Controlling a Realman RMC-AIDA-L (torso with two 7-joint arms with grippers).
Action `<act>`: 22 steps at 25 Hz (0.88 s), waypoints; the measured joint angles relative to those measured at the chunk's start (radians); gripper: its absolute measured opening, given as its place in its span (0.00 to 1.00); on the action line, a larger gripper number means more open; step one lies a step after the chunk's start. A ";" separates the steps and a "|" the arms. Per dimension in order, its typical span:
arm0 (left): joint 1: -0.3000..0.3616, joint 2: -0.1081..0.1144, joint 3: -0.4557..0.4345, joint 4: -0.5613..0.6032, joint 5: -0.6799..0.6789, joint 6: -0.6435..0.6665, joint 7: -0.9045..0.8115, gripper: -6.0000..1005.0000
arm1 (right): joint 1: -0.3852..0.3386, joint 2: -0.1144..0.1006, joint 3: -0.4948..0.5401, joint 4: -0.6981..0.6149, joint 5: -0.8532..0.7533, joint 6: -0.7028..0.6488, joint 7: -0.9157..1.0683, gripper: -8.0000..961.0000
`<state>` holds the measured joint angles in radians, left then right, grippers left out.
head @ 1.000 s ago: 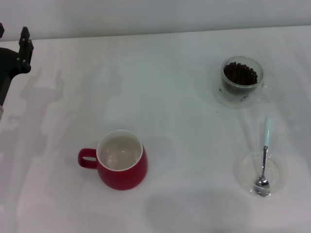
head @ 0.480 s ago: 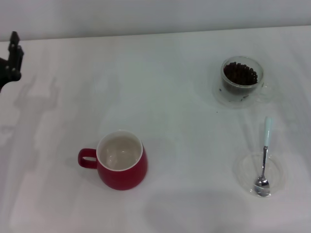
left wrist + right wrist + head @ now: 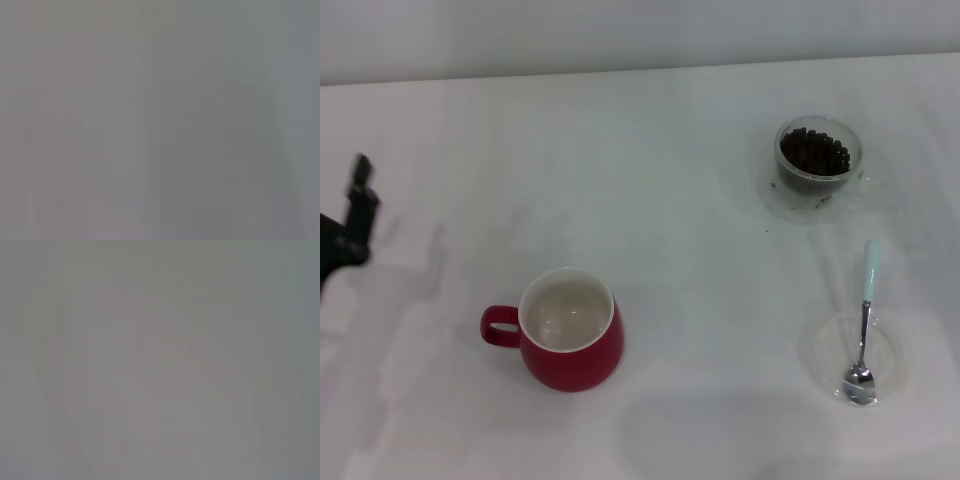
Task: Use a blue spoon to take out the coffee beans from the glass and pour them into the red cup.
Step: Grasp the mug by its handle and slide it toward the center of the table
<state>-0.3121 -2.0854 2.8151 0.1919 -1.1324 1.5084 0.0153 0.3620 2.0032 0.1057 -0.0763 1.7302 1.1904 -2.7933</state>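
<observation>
The red cup [image 3: 568,336] stands empty at the front left of the white table, its handle pointing left. The glass [image 3: 817,167] with the coffee beans [image 3: 815,152] stands at the back right. The blue spoon [image 3: 863,320] lies in front of it, its metal bowl in a flat clear round dish [image 3: 851,358] and its pale blue handle pointing away. My left gripper [image 3: 352,215] shows at the far left edge, well left of the cup and blurred. My right gripper is out of view. Both wrist views show only blank grey.
The white table [image 3: 650,200] runs to a back edge near the top of the head view. A soft shadow lies on the table front between the cup and the dish.
My left gripper has moved from the back left corner toward the front along the left edge. The cup, glass, spoon and dish have not moved.
</observation>
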 joint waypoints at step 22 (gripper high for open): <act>0.185 -0.006 0.030 0.150 0.143 -0.085 0.000 0.83 | -0.006 -0.001 0.003 -0.018 0.008 -0.026 0.002 0.91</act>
<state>-0.1271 -2.0917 2.8447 0.3417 -0.9897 1.4229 0.0156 0.3560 2.0025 0.1082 -0.0940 1.7387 1.1640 -2.7918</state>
